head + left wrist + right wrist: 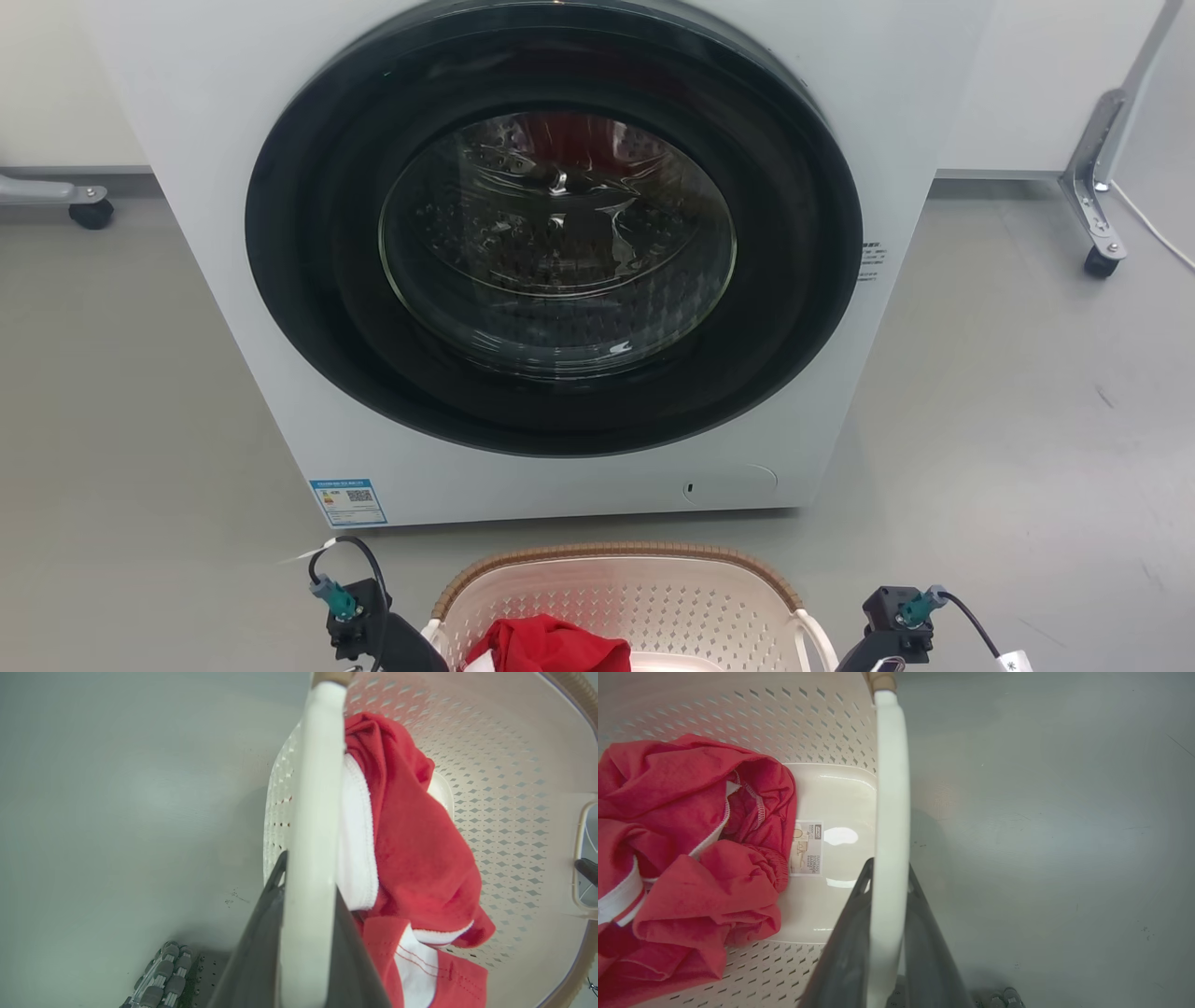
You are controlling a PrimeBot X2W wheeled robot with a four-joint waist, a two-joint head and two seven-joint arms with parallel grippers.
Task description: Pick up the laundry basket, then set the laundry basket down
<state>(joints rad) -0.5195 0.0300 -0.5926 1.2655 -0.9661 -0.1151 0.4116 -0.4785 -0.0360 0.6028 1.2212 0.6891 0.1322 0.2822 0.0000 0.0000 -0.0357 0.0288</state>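
big white washer [560, 261] at the back, and just in front of it sits the small cream perforated laundry basket [653, 597] with a brown woven-look rim and a red-and-white garment [682, 858] inside, left gripper [308, 872] and right gripper [889, 865] each clamped on a white side handle [889, 765].

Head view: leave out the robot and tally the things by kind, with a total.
Washing machine: 1
Laundry basket: 1
Red garment heap: 1
Caster wheels: 2
White cable: 1
Total: 6
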